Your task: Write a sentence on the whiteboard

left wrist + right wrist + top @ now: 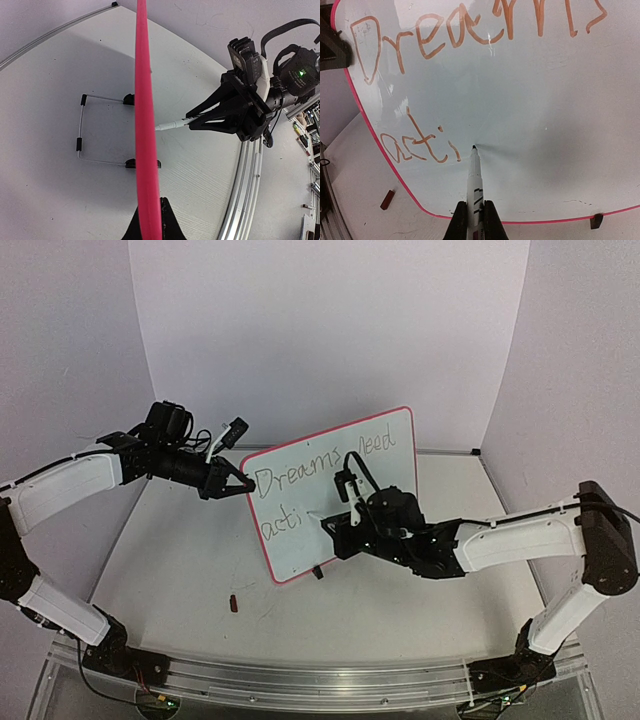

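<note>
The whiteboard (296, 554) stands tilted at mid-table, a glossy white board in a thin red frame (145, 125). My left gripper (238, 480) is shut on its left edge, and the wrist view shows the black jaws (150, 211) on either side of the frame. My right gripper (336, 522) (475, 220) is shut on a white marker (475, 182) whose tip touches the whiteboard (535, 125) just right of the last letter. The sentence (470, 30) reads "Dreams need" on the top line and "acti" (417, 147) below.
A small dark red cap (234, 603) (387, 199) lies on the table in front of the board. Behind the board, its wire stand (80, 131) and black feet (131, 163) rest on the table. An aluminium rail (320, 685) runs along the near edge.
</note>
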`<state>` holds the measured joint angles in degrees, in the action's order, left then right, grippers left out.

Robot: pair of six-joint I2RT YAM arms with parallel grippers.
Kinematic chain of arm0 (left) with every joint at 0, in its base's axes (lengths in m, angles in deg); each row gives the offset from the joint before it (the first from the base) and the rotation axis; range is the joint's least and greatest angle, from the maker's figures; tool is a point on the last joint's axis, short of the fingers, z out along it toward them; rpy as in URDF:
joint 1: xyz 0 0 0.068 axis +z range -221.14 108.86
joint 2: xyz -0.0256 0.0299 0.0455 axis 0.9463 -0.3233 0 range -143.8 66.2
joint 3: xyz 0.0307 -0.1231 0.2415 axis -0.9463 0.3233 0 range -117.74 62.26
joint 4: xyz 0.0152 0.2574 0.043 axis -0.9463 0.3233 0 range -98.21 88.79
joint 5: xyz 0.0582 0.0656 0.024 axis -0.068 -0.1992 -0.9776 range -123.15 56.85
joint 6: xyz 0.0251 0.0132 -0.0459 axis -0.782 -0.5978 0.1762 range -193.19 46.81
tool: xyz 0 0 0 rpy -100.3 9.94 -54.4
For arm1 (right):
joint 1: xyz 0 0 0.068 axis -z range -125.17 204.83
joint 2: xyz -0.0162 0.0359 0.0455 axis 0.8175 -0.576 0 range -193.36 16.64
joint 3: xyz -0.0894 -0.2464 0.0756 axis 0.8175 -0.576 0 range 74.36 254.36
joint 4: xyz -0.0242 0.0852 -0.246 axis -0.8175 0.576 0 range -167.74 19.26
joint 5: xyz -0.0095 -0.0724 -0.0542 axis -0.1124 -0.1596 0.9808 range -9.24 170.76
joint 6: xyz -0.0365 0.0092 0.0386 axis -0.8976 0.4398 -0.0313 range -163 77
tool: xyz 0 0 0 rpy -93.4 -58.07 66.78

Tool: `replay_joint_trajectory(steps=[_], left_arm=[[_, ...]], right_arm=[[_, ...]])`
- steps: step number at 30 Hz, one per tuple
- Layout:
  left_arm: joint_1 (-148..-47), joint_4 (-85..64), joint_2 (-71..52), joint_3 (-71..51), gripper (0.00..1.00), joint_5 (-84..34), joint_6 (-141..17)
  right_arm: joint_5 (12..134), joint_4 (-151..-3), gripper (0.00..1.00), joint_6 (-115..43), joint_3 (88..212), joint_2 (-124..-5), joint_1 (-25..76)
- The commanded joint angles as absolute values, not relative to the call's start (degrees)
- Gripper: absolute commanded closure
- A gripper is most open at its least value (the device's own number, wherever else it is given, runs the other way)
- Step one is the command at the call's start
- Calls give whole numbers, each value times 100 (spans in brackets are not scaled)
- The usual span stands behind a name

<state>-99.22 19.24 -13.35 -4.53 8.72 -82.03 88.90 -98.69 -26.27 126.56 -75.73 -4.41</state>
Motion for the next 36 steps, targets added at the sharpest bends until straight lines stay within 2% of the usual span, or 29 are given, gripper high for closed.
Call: replay_joint_trajectory(steps=[1,17,36], left_arm=[[-10104,2537,-1599,-400,100,719,-8321],[-10103,2538,-1649,-408,100,735,-8321],[-10121,2537,-1683,-412,100,746,-8322]], right_arm=[[8953,-9961,100,-2679,12927,-7682,-366],[8523,-9849,100,-2610,12787,-7823,-359],[9243,-9664,100,-2741,12856,-7420,-355]])
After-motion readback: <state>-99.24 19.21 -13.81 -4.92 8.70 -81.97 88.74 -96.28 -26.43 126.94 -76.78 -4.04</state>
